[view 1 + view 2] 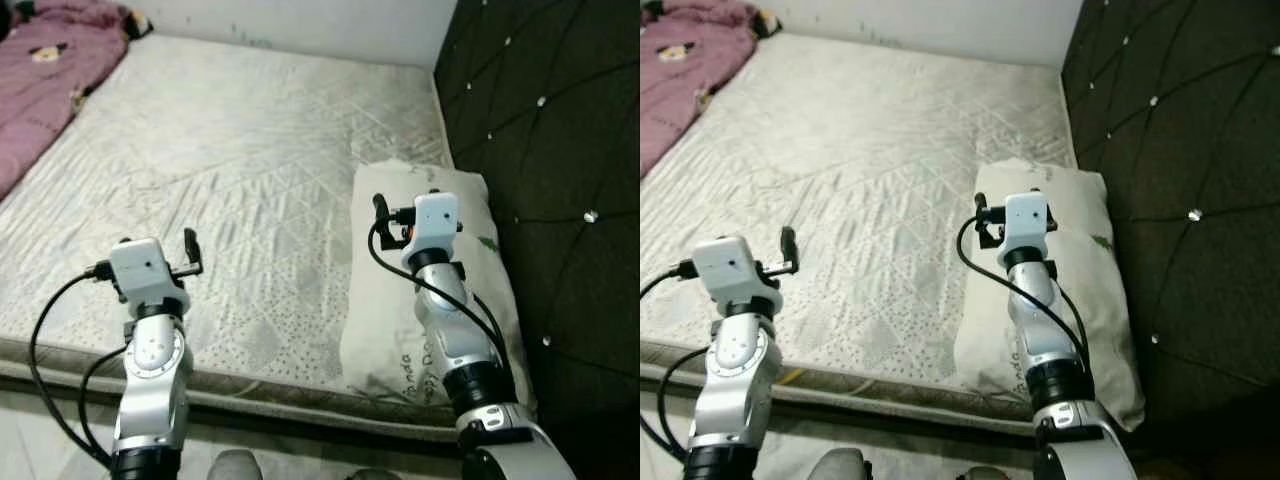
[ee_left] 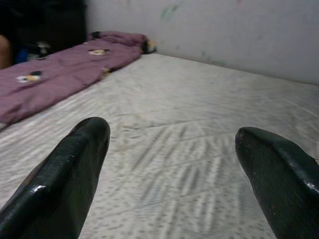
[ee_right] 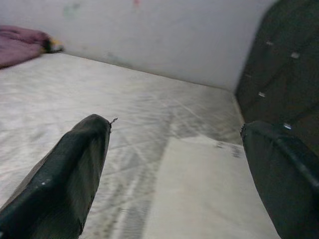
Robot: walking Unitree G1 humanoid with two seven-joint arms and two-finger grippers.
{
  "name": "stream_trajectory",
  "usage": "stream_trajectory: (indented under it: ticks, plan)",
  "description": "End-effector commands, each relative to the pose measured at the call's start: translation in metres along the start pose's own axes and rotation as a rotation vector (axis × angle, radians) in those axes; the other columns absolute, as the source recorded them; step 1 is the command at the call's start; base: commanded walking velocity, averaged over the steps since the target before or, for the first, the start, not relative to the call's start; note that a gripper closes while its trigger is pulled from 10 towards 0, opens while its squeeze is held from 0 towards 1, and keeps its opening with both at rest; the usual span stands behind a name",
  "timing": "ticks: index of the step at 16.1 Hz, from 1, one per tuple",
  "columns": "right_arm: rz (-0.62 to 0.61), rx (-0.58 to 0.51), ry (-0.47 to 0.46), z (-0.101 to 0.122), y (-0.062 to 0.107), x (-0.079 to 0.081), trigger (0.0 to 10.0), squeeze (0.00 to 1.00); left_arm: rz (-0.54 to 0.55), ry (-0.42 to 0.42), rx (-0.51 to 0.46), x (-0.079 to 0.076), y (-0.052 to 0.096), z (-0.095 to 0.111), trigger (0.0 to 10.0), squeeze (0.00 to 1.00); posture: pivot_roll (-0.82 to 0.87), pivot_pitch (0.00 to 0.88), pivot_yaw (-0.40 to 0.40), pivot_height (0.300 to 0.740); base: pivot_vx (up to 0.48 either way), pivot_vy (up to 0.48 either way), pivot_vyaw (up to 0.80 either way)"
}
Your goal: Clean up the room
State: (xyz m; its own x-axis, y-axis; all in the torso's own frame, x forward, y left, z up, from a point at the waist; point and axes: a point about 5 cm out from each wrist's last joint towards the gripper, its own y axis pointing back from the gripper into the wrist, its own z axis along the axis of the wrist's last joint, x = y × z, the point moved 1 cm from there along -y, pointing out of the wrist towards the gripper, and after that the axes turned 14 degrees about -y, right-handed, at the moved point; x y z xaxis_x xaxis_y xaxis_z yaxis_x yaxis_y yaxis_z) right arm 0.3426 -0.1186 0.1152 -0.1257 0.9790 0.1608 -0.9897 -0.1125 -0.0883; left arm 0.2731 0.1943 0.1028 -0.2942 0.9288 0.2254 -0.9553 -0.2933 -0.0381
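Observation:
A cream pillow (image 1: pixel 385 320) with small print lies flat on the right side of the grey quilted mattress (image 1: pixel 250 150), against the headboard. A purple blanket (image 1: pixel 45 70) is bunched along the mattress's far left side. My right gripper (image 3: pixel 177 129) is open and hovers well above the pillow (image 3: pixel 209 189), pointing toward the far wall. My left gripper (image 2: pixel 172 134) is also open, held over the mattress's near left part with nothing between its fingers. In the head views both wrists rise from the near edge of the bed.
A dark tufted headboard (image 1: pixel 560 150) stands along the right of the bed. A pale wall (image 1: pixel 300 20) closes off the far end. The mattress's near edge (image 1: pixel 260 385) runs just in front of me, with a strip of floor below.

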Motion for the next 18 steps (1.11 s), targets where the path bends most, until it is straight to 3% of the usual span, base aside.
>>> stream_trajectory:
  ticks: [1, 7, 8, 10, 14, 18]
  plan:
    - [0.035, -0.004, -0.010, 0.001, 0.000, 0.006, 10.0, 0.00, 0.009, -0.011, 0.006, 0.003, 0.001, -0.001, 10.0, 0.00, 0.06, 0.000, -0.042, 0.740, 0.000, 0.000, 0.00]
    - [0.030, 0.022, -0.014, -0.002, -0.003, 0.005, 10.0, 0.00, 0.005, -0.013, 0.005, 0.001, -0.001, 0.000, 10.0, 0.00, 0.06, 0.000, -0.043, 0.740, 0.000, 0.000, 0.00]
    - [0.025, 0.034, -0.010, -0.004, -0.002, 0.004, 10.0, 0.00, 0.023, -0.045, 0.005, 0.001, -0.001, 0.000, 10.0, 0.00, 0.06, 0.000, -0.044, 0.740, 0.000, 0.000, 0.00]
    - [0.003, 0.065, -0.003, -0.011, 0.001, 0.001, 10.0, 0.00, 0.037, -0.011, 0.083, -0.003, 0.000, -0.011, 10.0, 0.00, 0.06, 0.000, -0.047, 0.740, 0.000, 0.000, 0.00]
    - [0.000, 0.089, -0.022, -0.016, 0.008, -0.004, 10.0, 0.00, -0.024, 0.063, 0.116, -0.009, 0.013, -0.019, 10.0, 0.00, 0.06, 0.000, -0.053, 0.740, 0.000, 0.000, 0.00]
    - [0.013, 0.098, -0.040, -0.018, 0.008, -0.002, 10.0, 0.00, -0.018, 0.094, 0.118, -0.011, 0.011, -0.017, 10.0, 0.00, 0.06, 0.000, -0.058, 0.740, 0.000, 0.000, -0.74]
